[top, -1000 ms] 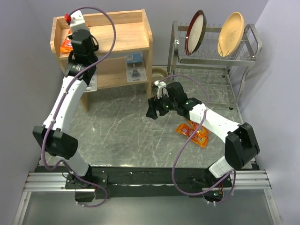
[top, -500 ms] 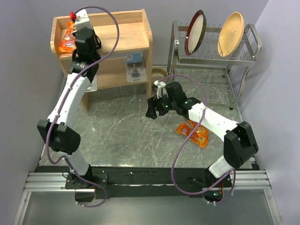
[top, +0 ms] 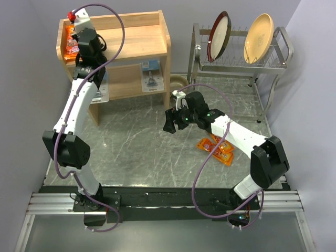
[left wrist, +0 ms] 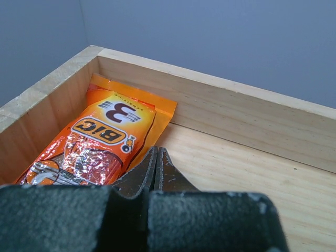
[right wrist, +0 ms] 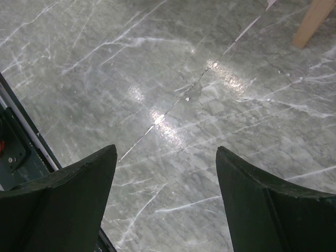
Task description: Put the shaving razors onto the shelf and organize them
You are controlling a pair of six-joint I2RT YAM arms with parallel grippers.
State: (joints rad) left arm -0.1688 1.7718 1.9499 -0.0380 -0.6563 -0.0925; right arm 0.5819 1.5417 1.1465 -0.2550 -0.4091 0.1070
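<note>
Orange packs (top: 224, 155), three: one in the back left corner of the shelf (top: 142, 42) top tier, two overlapping on the table (top: 136, 152) right of its middle. Clear blister packs (top: 150, 75), two, on the lower tier. Plates (top: 259, 38), two, in one wire rack (top: 262, 66). Robot arms (top: 79, 107), two.

Shelf (top: 139, 39): pale natural wood, fine grain. Top pack (left wrist: 105, 136): glossy orange, silver foil glints, dark "3", dark-edged logo. Table packs (top: 216, 148): orange with red-yellow print. Blister pack (top: 150, 73): blue-white card, dark razor. Table (top: 136, 142): grey marble, white veins. Rack (top: 231, 71): silver wire. Red plate (top: 219, 35): dark maroon. Yellow plate (top: 259, 38): tan-yellow. Left arm (top: 79, 110), right arm (top: 239, 136): white with black joints. Cable (top: 193, 184): purple. Left gripper (left wrist: 156, 157), right gripper (right wrist: 166, 157): black. Wall (left wrist: 210, 37): blue-grey.
</note>
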